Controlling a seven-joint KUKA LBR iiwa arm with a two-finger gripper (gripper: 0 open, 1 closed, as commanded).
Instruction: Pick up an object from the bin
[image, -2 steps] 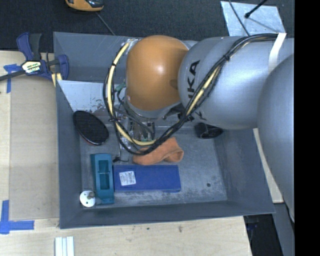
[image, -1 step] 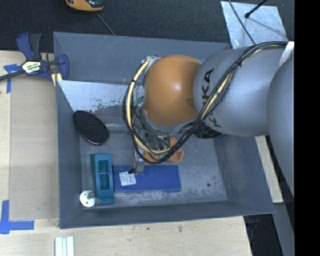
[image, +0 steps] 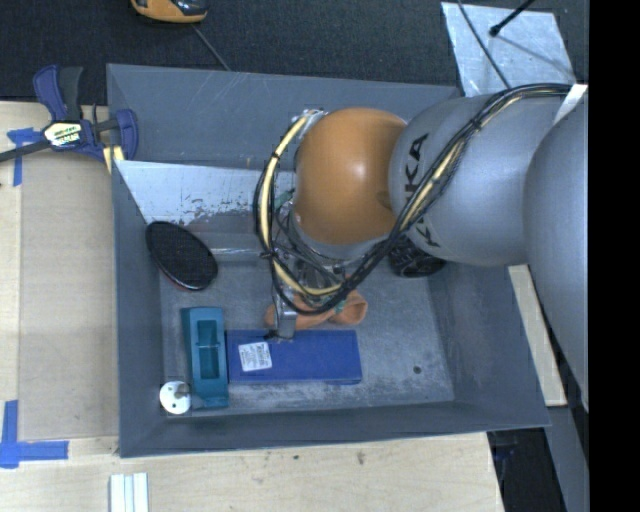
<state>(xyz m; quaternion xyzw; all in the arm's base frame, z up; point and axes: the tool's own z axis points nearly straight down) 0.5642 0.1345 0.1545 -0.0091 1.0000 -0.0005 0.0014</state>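
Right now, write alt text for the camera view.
The gripper is low in the middle of a grey bin, at the edge of a flat blue box, beside a brownish-orange thing. Left of it lie a teal case, a black oval and a white knob.

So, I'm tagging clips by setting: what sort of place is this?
Probably a robot-grasping lab: a KUKA arm reaches into a grey metal bin holding unrelated oddments, such as a flat blue box and a black oval pad.
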